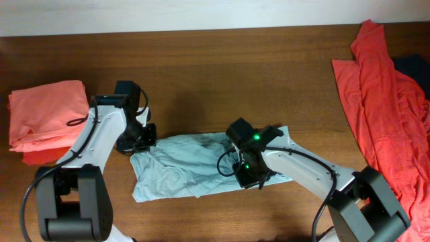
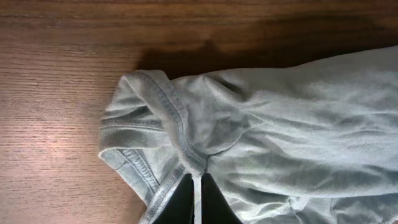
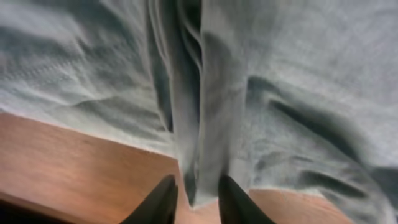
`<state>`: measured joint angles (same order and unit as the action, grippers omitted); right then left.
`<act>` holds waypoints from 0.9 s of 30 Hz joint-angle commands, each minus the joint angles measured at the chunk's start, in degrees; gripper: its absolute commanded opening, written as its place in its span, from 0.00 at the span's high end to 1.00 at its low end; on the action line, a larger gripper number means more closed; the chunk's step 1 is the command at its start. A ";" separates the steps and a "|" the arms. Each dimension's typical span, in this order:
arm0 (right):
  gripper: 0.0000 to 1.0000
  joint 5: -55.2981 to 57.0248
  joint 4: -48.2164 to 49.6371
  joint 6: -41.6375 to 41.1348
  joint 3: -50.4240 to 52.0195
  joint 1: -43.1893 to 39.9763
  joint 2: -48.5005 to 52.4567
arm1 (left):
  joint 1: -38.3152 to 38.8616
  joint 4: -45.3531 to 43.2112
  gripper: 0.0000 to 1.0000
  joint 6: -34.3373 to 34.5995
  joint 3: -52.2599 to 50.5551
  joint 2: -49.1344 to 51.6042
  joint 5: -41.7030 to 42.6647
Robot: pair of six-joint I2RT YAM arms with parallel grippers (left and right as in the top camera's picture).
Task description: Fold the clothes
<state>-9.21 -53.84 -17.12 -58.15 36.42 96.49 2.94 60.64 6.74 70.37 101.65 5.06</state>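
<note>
A pale grey-blue T-shirt (image 1: 181, 168) lies crumpled on the wooden table, between my two arms. My left gripper (image 1: 142, 140) sits at the shirt's left end. In the left wrist view its fingers (image 2: 195, 190) are pinched together on the shirt (image 2: 280, 118) next to a stitched hem. My right gripper (image 1: 247, 173) is over the shirt's right part. In the right wrist view its fingers (image 3: 198, 194) are closing around a narrow fold of the shirt (image 3: 298, 81), near the shirt's edge above the table.
A folded salmon-pink garment (image 1: 47, 117) lies at the left edge of the table. A loose red garment (image 1: 383, 101) is heaped at the right, with a dark item (image 1: 413, 67) behind it. Bare wood (image 1: 201, 67) shows behind the shirt.
</note>
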 commanded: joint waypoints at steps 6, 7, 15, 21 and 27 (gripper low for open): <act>0.96 2.45 0.79 -4.92 0.76 0.37 0.39 | 0.04 0.39 0.94 0.50 -0.15 -1.29 -0.42; 0.96 3.19 0.76 -5.92 0.76 0.37 0.39 | 0.04 0.50 0.94 0.50 -0.15 -1.29 -0.44; 0.96 -4.50 5.05 4.28 0.76 1.22 0.37 | 0.04 0.44 0.94 0.50 -0.15 -1.29 -0.42; 0.91 -13.16 11.93 9.35 0.76 3.93 0.37 | 0.04 0.33 0.94 0.50 -0.15 -1.29 -0.44; 0.71 -11.34 10.49 9.35 0.76 3.96 0.37 | 0.04 0.35 0.94 0.50 -0.15 -1.29 -0.39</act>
<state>-20.71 -42.46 -8.54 -57.78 40.01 96.53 2.94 60.86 6.74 70.37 101.65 5.06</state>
